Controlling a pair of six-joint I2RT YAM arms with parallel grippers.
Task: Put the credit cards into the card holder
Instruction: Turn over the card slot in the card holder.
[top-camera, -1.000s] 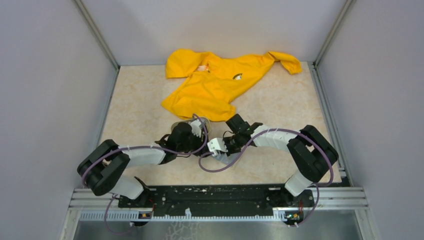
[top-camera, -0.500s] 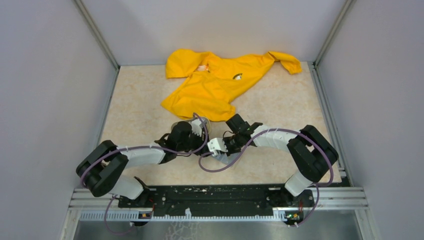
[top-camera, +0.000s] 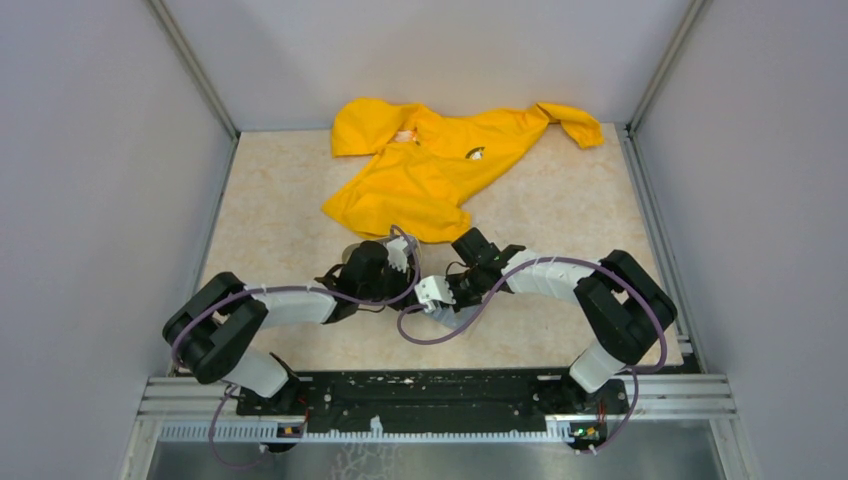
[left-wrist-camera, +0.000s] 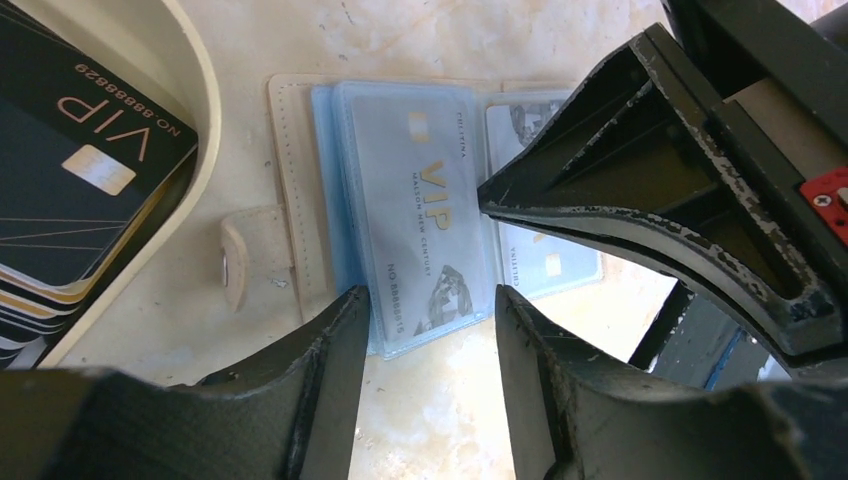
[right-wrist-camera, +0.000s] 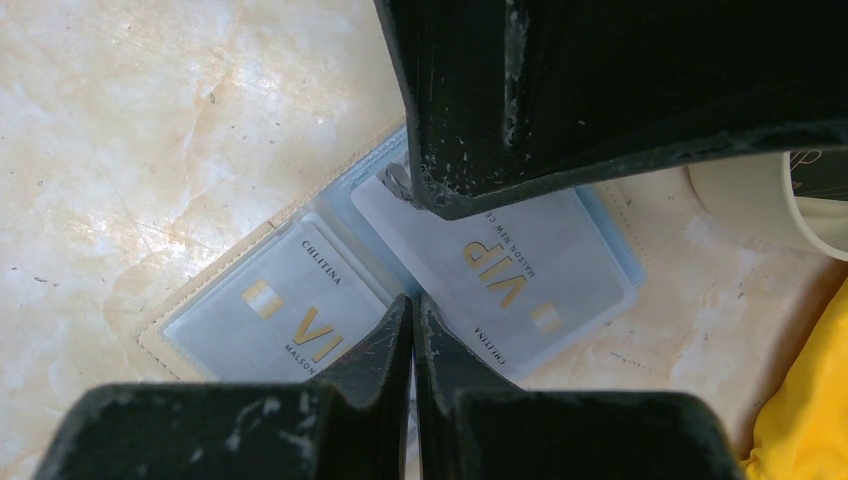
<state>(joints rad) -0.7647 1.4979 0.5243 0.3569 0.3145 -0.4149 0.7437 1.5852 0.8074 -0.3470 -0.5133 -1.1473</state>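
The card holder (left-wrist-camera: 285, 200) lies open on the table, tan-edged with bluish clear pockets and a snap tab at its left. One light VIP credit card (left-wrist-camera: 420, 200) sits in one pocket and another (left-wrist-camera: 545, 270) in the neighbouring pocket. More dark credit cards (left-wrist-camera: 70, 170) are stacked in the beige tray. My left gripper (left-wrist-camera: 430, 300) is open, its fingertips at the near end of the filled pocket, nothing between them. My right gripper (right-wrist-camera: 412, 300) is shut, its tips over the holder's (right-wrist-camera: 220, 290) middle fold between the two cards (right-wrist-camera: 290, 320) (right-wrist-camera: 520, 270).
The beige oval tray (left-wrist-camera: 200, 130) stands right beside the holder. A yellow garment (top-camera: 440, 165) lies across the back of the table and reaches close to the tray (right-wrist-camera: 740, 190). Both arms meet in the table's middle, and grey walls enclose the table.
My left arm's elbow has shifted a little to the right. Both grippers stay over the holder, the left open and the right shut as before.
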